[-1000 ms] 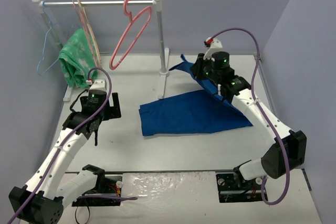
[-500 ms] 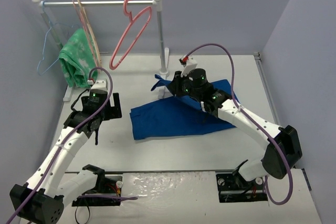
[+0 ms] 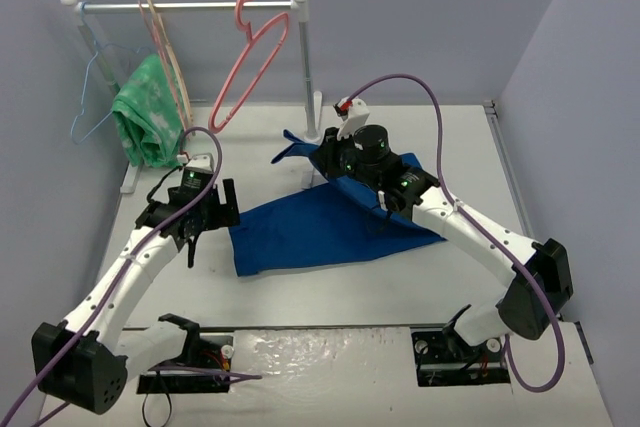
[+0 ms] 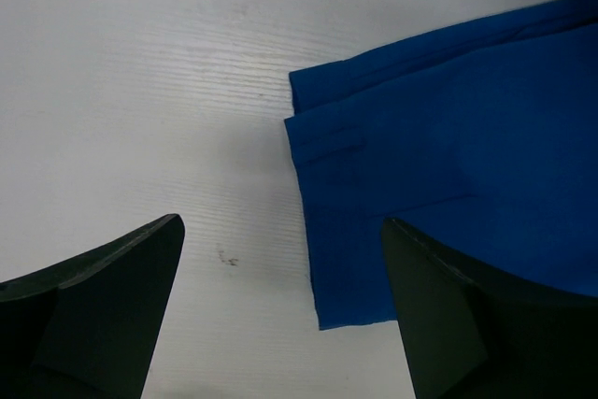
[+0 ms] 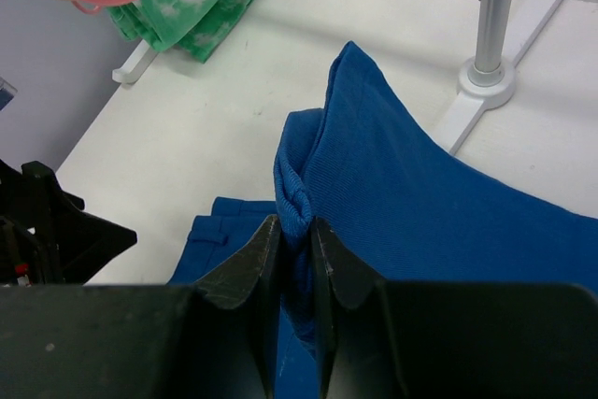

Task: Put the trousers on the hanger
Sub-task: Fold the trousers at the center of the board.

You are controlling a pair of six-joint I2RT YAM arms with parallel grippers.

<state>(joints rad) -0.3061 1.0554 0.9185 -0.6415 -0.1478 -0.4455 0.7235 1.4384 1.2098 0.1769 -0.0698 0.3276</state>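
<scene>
Two arms: both out over the table (image 3: 330,297), L on the left side, R reaching in from the right.
R gripper (image 5: 294,228): jaws pinched almost together on a bunched fold of the trousers (image 3: 320,229); fold is lifted off the table, near the foot of the rack post (image 3: 308,87).
L gripper (image 4: 283,231): jaws spread wide, nothing betw. them; sits over bare table just beside the trousers' left edge, apart from the cloth.
Trousers: blue, mostly flat mid-table betw. the two arms; far end raised in R gripper, left end in L wrist view.
Hanger (image 3: 245,62): pink, hooked on the rack rail (image 3: 190,5), hangs tilted, well apart from trousers; trousers not yet on it.
Rack, other: green cloth (image 3: 145,122) at left end by beige hanger (image 3: 165,57); thin lt-blue wire hanger (image 3: 90,97) furthest left.
</scene>
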